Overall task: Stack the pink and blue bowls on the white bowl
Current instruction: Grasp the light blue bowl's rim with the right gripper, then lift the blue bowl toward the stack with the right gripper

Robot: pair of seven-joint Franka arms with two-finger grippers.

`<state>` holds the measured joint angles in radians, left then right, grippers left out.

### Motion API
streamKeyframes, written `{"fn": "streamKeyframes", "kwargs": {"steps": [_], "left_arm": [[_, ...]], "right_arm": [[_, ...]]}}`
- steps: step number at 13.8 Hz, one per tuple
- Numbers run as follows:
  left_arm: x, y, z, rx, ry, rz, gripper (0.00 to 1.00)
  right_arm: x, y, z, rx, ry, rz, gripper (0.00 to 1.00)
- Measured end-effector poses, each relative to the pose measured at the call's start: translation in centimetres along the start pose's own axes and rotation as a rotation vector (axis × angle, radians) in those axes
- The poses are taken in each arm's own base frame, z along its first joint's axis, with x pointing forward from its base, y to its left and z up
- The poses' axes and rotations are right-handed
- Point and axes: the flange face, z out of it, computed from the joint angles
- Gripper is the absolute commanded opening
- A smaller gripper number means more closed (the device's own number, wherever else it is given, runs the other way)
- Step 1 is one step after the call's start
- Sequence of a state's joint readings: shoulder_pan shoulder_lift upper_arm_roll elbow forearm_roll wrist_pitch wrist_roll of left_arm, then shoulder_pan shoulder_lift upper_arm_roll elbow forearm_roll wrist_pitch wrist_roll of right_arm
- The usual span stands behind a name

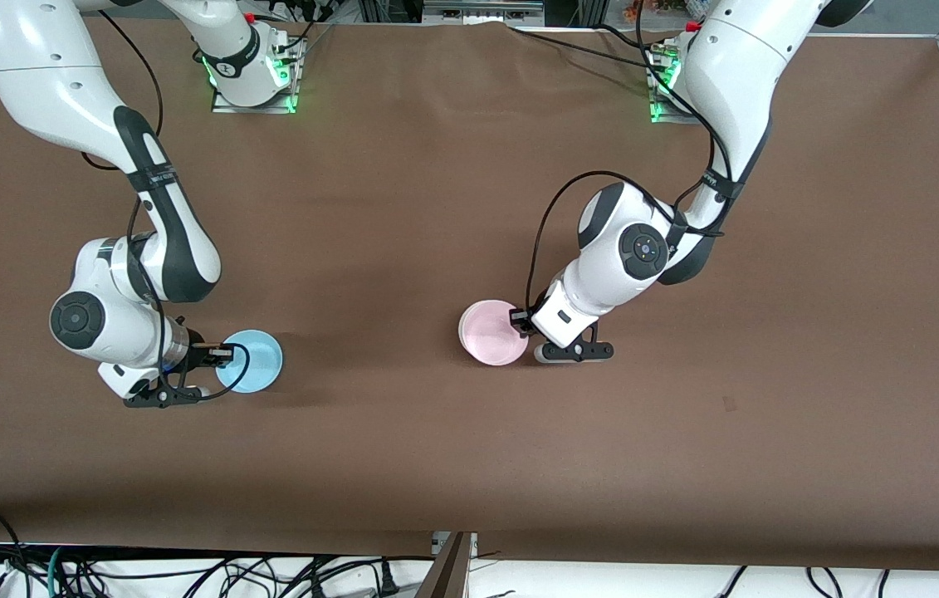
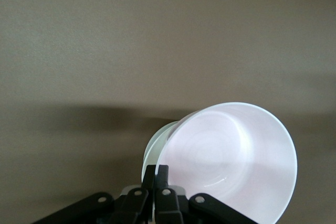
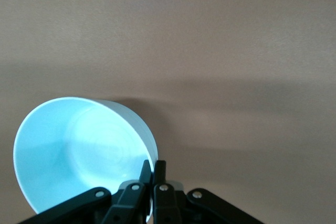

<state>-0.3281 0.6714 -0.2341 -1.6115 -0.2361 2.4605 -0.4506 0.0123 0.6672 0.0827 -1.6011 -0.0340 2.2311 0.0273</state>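
Pink bowl (image 1: 492,334) was held above the brown tabletop (image 1: 436,208) near the middle, toward the left arm's end. In the left wrist view the pink bowl (image 2: 231,163) was held tilted above a white bowl (image 2: 153,149), whose rim showed as a pale crescent beside it; in the front view the white bowl (image 1: 462,326) showed only as a thin edge around the pink one. One blue bowl (image 1: 251,360) was at the right arm's end of the tabletop, well apart from the other two. That made three bowls in all: one pink, one white, one blue.

The left gripper (image 1: 521,320) was at the pink bowl's rim on the side toward the left arm's end; its jaws were closed tight on that rim, as the left wrist view showed (image 2: 156,174). The right gripper (image 1: 220,355) was at the blue bowl's rim, on the side toward the right arm's end; its jaws were pinched together on that rim (image 3: 153,170), with the blue bowl (image 3: 84,153) tilted in their hold.

No brand, label or readable writing showed on any bowl or on the arms.
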Motion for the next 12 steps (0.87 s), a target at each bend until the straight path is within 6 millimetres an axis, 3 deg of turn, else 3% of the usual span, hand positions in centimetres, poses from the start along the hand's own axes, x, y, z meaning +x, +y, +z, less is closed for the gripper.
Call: {"fn": "streamKeyframes", "kwargs": {"steps": [3, 9, 11, 12], "left_arm": [[-0.1, -0.2, 0.7, 0.004, -0.008, -0.002, 0.0], [-0.3, -0.1, 1.0, 0.015, -0.01, 0.013, 0.0], [-0.5, -0.1, 1.4, 0.017, -0.015, 0.015, 0.0], [-0.6, -0.1, 1.6, 0.018, -0.018, 0.016, 0.0]], "right_arm": [[-0.2, -2.5, -4.3, 0.068, 0.002, 0.005, 0.0], [-2.4, -14.5, -10.1, 0.169, -0.03, 0.03, 0.0], [-3.0, -17.4, -12.2, 0.183, -0.057, 0.055, 0.0], [-3.1, -17.9, -13.5, 0.183, -0.067, 0.054, 0.0]]}}
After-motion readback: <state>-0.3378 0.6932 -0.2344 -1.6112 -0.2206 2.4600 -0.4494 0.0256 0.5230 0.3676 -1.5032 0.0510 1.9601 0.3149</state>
